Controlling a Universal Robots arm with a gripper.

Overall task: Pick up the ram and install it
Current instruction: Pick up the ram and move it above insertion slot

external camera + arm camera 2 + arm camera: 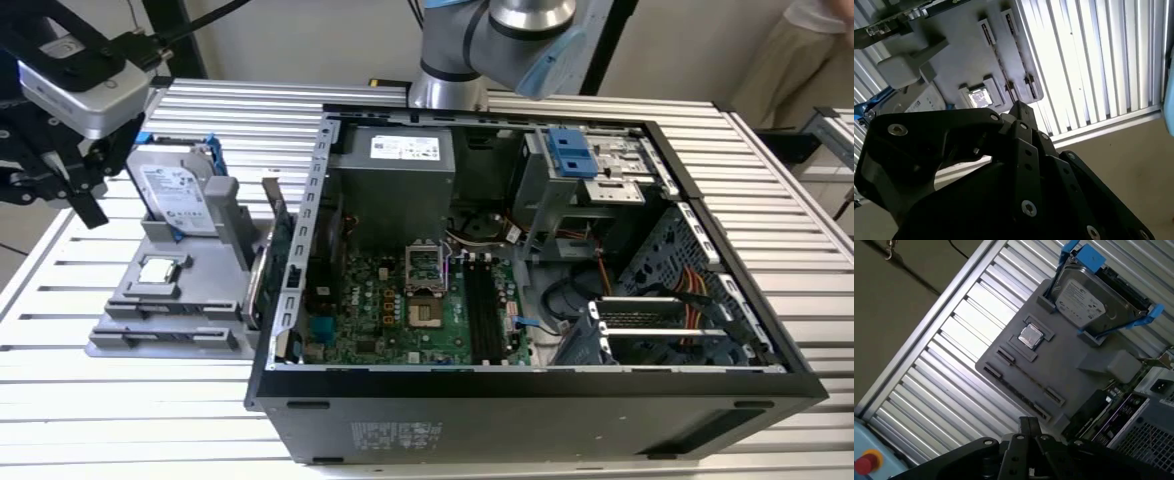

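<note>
The gripper (1029,422) hangs above the grey parts tray (1074,385), beside the open computer case (534,400), because the parts wait there; whether its claw is apart or together I cannot tell. The ram (1026,377) seems to be the thin dark strip on edge in the tray's long slot, near the CPU chip (1030,335); nothing touches it.

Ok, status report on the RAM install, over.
Gripper raised near the grey tray, no ram seen in its grip. Motherboard ram slots look empty. Hard drive and CPU chip sit on the tray.
</note>
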